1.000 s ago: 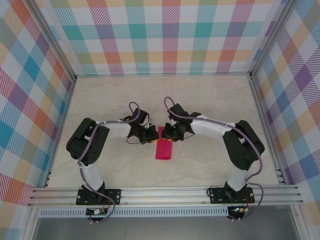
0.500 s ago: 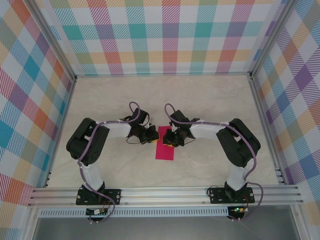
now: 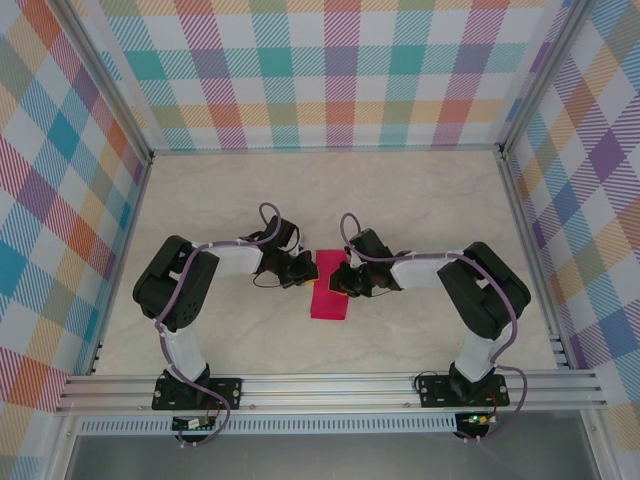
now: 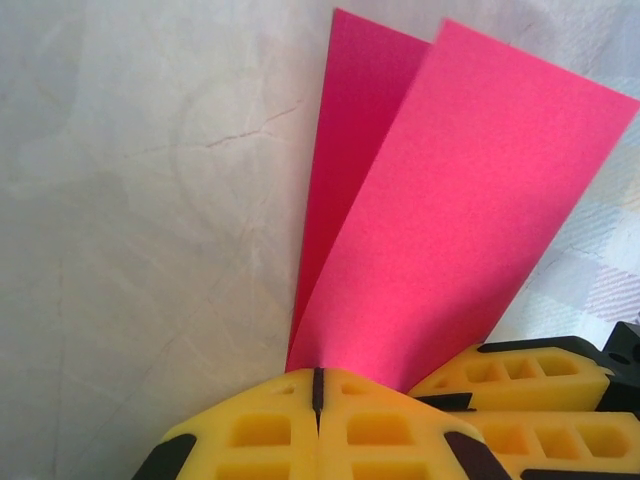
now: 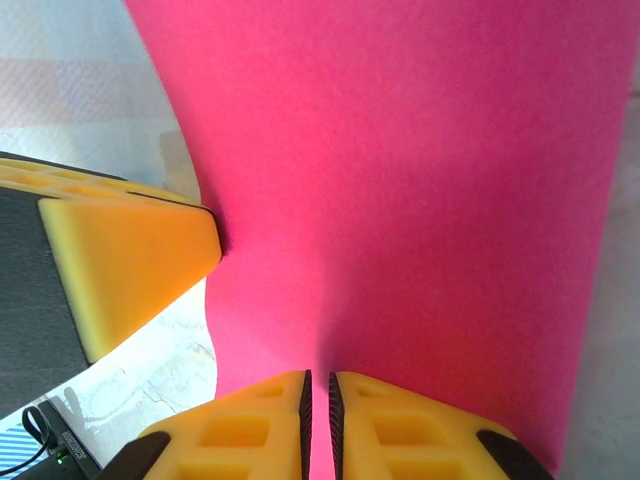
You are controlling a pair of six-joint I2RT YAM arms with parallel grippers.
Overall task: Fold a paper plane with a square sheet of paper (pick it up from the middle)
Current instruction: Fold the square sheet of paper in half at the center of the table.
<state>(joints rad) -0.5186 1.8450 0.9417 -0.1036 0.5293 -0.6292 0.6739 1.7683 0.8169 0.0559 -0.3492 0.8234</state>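
Note:
The square sheet of paper (image 3: 331,300) is magenta-pink and folded into a long two-layer strip lying mid-table. My left gripper (image 3: 306,270) is shut on the strip's left edge; in the left wrist view its pads (image 4: 318,385) meet where the two layers (image 4: 450,220) fan out. My right gripper (image 3: 344,284) sits against the strip's right side. In the right wrist view its jaws (image 5: 318,400) are nearly together, slightly apart over the paper (image 5: 400,170). The left gripper's yellow finger (image 5: 130,260) touches the sheet's other edge there.
The table (image 3: 420,200) is pale marble-patterned, walled on three sides by checked panels (image 3: 340,70). An aluminium rail (image 3: 330,388) carrying both arm bases runs along the near edge. The right gripper's yellow fingers (image 4: 530,375) lie close beside the left gripper's.
My right gripper has slid along the paper toward the near side and its jaws have narrowed. The left gripper has stayed shut in place on the sheet.

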